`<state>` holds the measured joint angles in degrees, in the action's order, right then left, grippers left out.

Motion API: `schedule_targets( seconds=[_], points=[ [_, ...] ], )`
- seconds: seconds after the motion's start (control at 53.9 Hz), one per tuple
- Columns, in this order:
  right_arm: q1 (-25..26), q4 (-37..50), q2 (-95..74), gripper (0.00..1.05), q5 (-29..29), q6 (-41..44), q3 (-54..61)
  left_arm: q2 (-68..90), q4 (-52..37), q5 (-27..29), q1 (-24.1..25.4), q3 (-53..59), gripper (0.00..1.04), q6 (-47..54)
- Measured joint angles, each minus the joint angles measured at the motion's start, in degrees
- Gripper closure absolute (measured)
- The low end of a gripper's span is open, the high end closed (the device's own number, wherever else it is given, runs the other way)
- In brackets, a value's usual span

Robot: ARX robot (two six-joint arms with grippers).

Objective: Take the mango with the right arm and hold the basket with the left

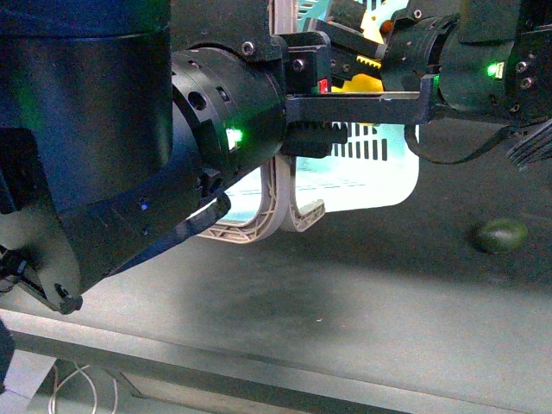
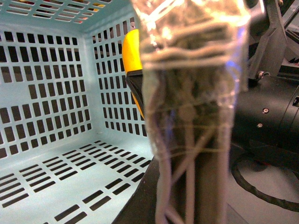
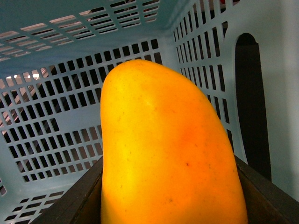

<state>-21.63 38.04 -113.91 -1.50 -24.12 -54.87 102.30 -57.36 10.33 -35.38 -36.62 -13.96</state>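
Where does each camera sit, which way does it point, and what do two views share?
Front view: on the body, facing forward over the table at the basket; left arm and right arm show.
Left wrist view: on that wrist, looking into the basket past a taped finger.
Right wrist view: on that wrist, facing the mango between claw fingers.
Both wrist views share mango and basket walls.

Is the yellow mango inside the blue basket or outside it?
Inside. In the right wrist view the mango sits between the jaws of the right gripper, with the slotted walls of the basket all around it.
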Motion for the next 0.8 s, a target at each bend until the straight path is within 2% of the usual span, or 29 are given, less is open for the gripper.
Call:
schedule_targets(
  seconds=[0.13,0.185,0.5,0.797],
  points=[
    [0.07,2.34,0.15,0.12,0.09,-0.92,0.00,0.00,0.00,-0.02,0.00,0.02,1.00,0.02],
    [0.11,2.78,0.44,0.06,0.13,-1.33,0.09,0.00,0.00,-0.15,0.00,0.02,1.00,0.02],
    [1.70,4.42,7.50,0.08,-0.07,-2.32,4.90,0.15,0.00,0.00,0.02,0.44,1.00,-0.09],
    [5.14,4.96,22.99,0.08,-4.83,-3.56,17.55,0.15,0.00,0.00,0.02,0.46,1.00,-0.09]
  ],
)
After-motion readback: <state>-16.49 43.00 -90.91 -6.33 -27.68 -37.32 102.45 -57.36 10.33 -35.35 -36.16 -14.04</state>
